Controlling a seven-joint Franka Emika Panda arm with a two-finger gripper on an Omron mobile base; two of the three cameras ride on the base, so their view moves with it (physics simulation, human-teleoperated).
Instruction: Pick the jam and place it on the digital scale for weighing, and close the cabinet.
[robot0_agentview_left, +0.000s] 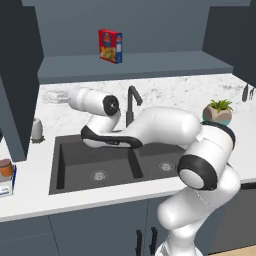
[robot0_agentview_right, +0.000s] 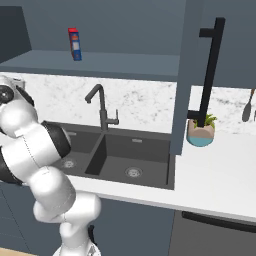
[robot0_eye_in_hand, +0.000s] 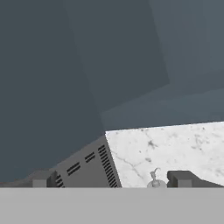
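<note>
Left base view: jam (robot0_agentview_left: 6, 169) and digital scale (robot0_agentview_left: 7, 186) sit cut off at the left edge; end effector (robot0_eye_in_hand: 111, 180) spread wide, released, near the open cabinet door (robot0_agentview_left: 17, 75).

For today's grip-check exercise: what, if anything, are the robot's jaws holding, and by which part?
Nothing is held. The gripper is open with nothing between its fingertips; the jam sits on the digital scale.

place: kitchen | signs: double sink (robot0_agentview_left: 100, 162), faucet (robot0_agentview_left: 132, 102), marble counter (robot0_agentview_left: 210, 95), wall cabinet (robot0_agentview_right: 197, 65)
</note>
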